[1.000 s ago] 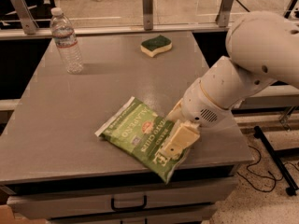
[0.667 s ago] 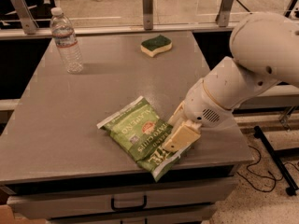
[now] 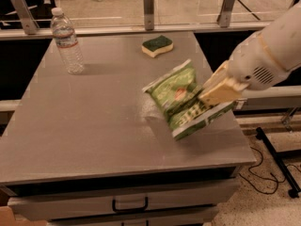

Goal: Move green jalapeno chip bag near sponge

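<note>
The green jalapeno chip bag [image 3: 181, 98] hangs tilted above the right part of the grey table [image 3: 94, 121], lifted off the surface. My gripper [image 3: 214, 94] is shut on the bag's right side, with the white arm reaching in from the right. The sponge [image 3: 157, 45], dark green on top and pale yellow below, lies at the back of the table, apart from the bag and beyond it.
A clear water bottle [image 3: 67, 41] stands upright at the back left of the table. A railing with metal posts [image 3: 148, 6] runs behind the table. A drawer handle [image 3: 129, 204] shows below the front edge. Cables lie on the floor at the right.
The bag was lying on the table near the front right edge; now it is lifted off the surface and has moved back toward the sponge with my gripper.
</note>
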